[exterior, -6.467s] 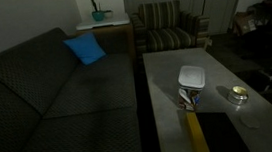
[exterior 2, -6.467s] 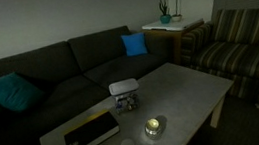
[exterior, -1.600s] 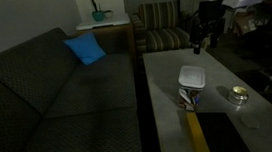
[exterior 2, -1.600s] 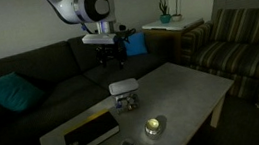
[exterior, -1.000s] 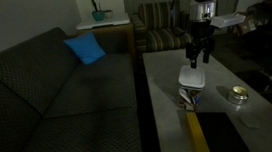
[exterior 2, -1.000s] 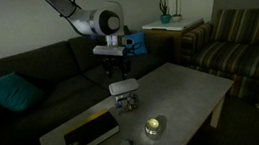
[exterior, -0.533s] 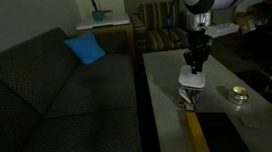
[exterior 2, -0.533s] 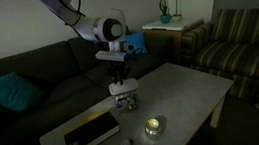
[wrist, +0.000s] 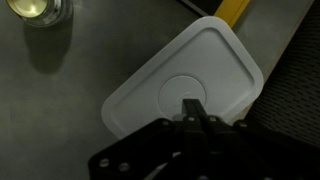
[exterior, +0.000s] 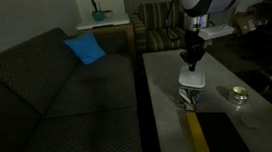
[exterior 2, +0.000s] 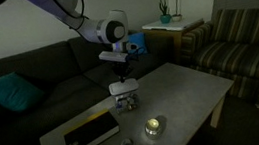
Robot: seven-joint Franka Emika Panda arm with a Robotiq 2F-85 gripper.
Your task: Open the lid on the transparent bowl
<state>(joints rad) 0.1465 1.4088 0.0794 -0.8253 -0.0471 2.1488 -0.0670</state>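
Dim coffee table [exterior: 164, 93] bears one lid [wrist: 185, 62] on one transparent bowl [exterior 2: 125, 102], one tin [wrist: 38, 10]; hand [wrist: 192, 104] above, grip shut.

In the wrist view the lid [wrist: 200, 65] hides the bowl [exterior 2: 125, 102]; the dark hand [wrist: 192, 110] covers the lid's near edge, its grip shut; the top edge crops a tin [wrist: 38, 9].

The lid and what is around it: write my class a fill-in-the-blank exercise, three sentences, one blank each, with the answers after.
The lid covering the transparent bowl is ___ in colour.
The end effector hangs directly ___ the lid.
The shiny tin on the table is ___ in shape.
Missing words: white; above; round.
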